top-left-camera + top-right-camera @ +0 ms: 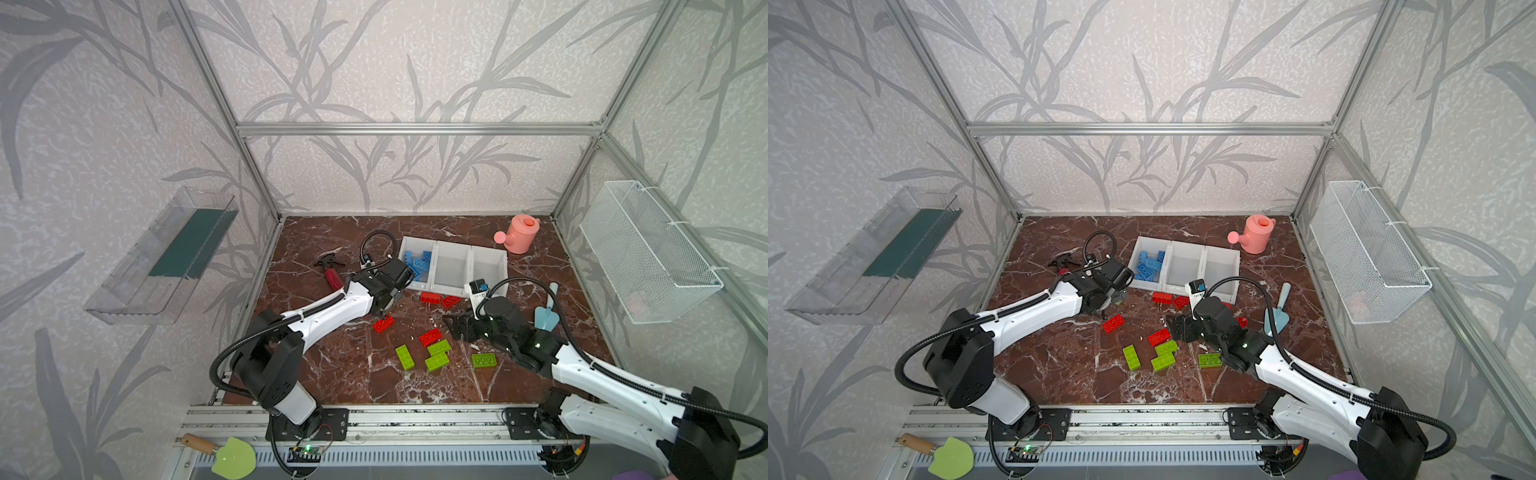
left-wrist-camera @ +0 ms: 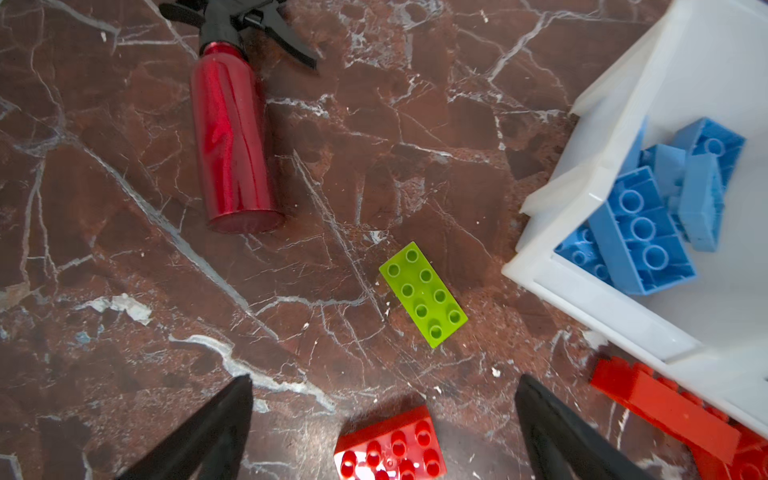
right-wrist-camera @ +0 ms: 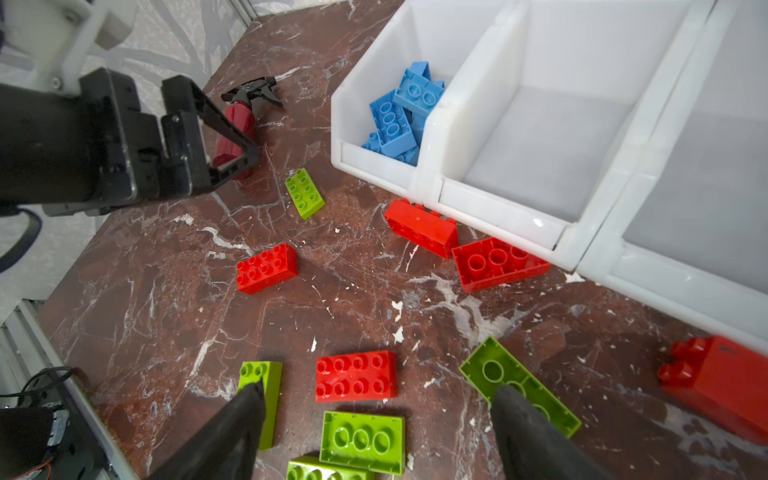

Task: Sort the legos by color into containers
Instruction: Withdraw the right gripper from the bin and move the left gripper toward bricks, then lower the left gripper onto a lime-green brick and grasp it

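Note:
Three joined white containers stand at the back; the leftmost holds several blue legos. Red and lime green legos lie scattered on the marble in front. My left gripper is open, pointing down just over a red lego, with a green lego beyond it. My right gripper is open above another red lego and the green legos beside it. Two red legos lie against the containers' front lip.
A red spray bottle lies left of the containers. A pink watering can stands at the back right, and a blue trowel lies on the right. A wire basket and a clear tray hang on the side walls.

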